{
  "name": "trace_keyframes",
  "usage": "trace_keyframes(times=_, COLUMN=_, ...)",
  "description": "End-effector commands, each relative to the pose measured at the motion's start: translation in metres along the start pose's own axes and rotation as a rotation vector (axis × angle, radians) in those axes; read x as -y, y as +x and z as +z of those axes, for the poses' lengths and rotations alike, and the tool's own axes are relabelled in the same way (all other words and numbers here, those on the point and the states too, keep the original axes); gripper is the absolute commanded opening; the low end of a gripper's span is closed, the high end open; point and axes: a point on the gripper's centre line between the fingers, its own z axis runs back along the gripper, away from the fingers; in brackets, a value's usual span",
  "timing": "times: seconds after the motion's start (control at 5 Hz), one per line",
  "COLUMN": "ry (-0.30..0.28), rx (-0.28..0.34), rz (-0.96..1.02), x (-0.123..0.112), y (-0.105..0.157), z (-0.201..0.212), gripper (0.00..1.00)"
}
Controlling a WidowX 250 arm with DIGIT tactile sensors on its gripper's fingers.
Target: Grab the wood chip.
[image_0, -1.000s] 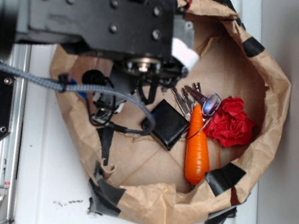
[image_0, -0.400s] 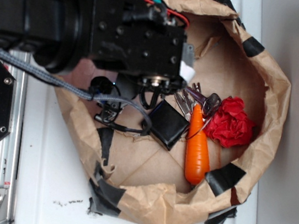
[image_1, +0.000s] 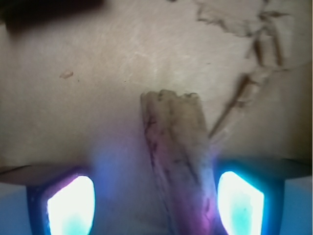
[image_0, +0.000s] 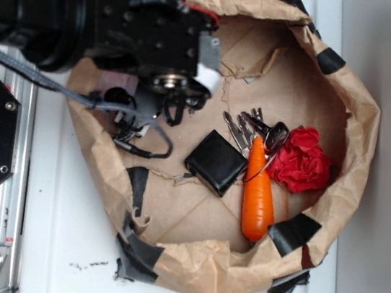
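In the wrist view the wood chip (image_1: 176, 142) lies on brown paper. It is a pale, rough, elongated chunk with a jagged far end. It runs up from between my gripper's (image_1: 155, 196) two glowing fingertips (image_1: 239, 196), closer to the right one. The jaws stand apart on either side of it, so the gripper is open. I cannot tell whether the right pad touches the wood. In the exterior view the gripper (image_0: 174, 103) hangs low at the upper left of the paper bag (image_0: 349, 88). The arm hides most of what lies under it.
In the bag lie a black square box (image_0: 215, 162), a bunch of keys (image_0: 252, 129), an orange carrot-shaped thing (image_0: 258, 192) and a red crumpled ball (image_0: 301, 160). Torn paper flaps (image_1: 254, 44) lie beyond the chip. A metal rail (image_0: 9, 164) runs down the left.
The arm has shifted left and toward the bag's upper-left side, uncovering more of the paper near the black box and the keys. Nothing else in the bag has moved.
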Motion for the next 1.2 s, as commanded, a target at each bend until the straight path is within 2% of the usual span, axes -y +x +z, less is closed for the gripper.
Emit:
trace_keyframes(times=0.0, ry=0.001, rx=-0.043, rz=0.003, x=0.003, y=-0.001, z=-0.021, gripper=0.87)
trace_keyframes(times=0.2, ry=0.001, rx=-0.045, rz=0.024, x=0.000, y=-0.002, z=-0.020, gripper=0.00)
trace_keyframes(times=0.6, ry=0.014, rx=-0.072, rz=0.040, x=-0.001, y=-0.002, z=-0.025, gripper=0.00)
trace_keyframes(times=0.8, ry=0.024, rx=-0.068, rz=0.046, x=-0.002, y=-0.002, z=-0.023, gripper=0.00)
trace_keyframes(times=1.0, ry=0.035, rx=-0.038, rz=0.069, x=-0.005, y=0.001, z=-0.005, gripper=0.00)
